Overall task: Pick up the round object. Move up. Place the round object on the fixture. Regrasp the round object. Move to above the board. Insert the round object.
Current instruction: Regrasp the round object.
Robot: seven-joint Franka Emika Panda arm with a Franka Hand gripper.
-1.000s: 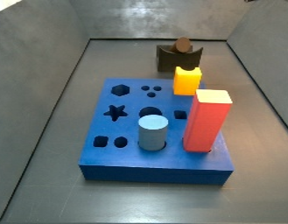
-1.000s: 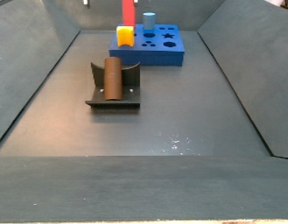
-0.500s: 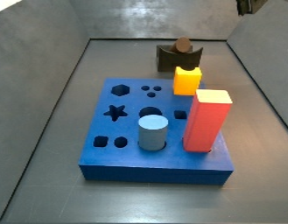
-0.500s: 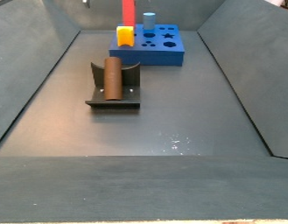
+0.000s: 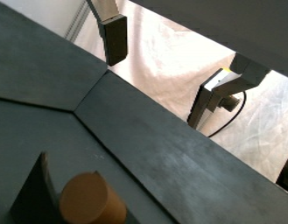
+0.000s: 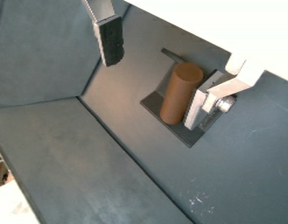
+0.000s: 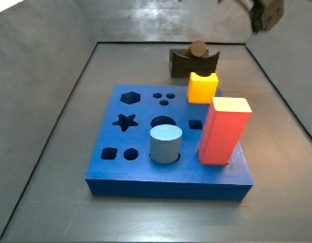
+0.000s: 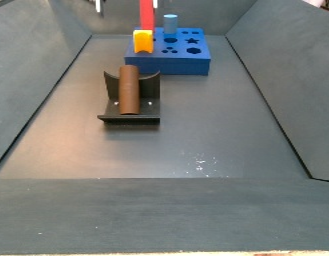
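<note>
The round object, a reddish-brown peg [image 8: 127,87], lies in the notch of the dark fixture [image 8: 148,103] on the grey floor. In a side view its end [image 7: 196,47] shows on top of the fixture [image 7: 182,64], behind the blue board [image 7: 171,180]. My gripper [image 6: 158,74] is open and empty, high above the peg [image 6: 178,92] and the fixture [image 6: 158,107]. In a wrist view the gripper [image 5: 164,70] shows with the peg's end [image 5: 90,198] far off. In a side view the gripper [image 7: 261,11] is a blurred dark shape in the upper right corner.
On the board stand a yellow notched block [image 7: 203,86], a tall red block [image 7: 224,129] and a light blue-grey cylinder [image 7: 166,144]. Several dark cut-outs lie open on the board. Grey sloped walls enclose the floor. The board [image 8: 191,66] is close to the fixture.
The gripper has come into a side view at the upper right corner and now shows larger. The peg, fixture and board have not moved.
</note>
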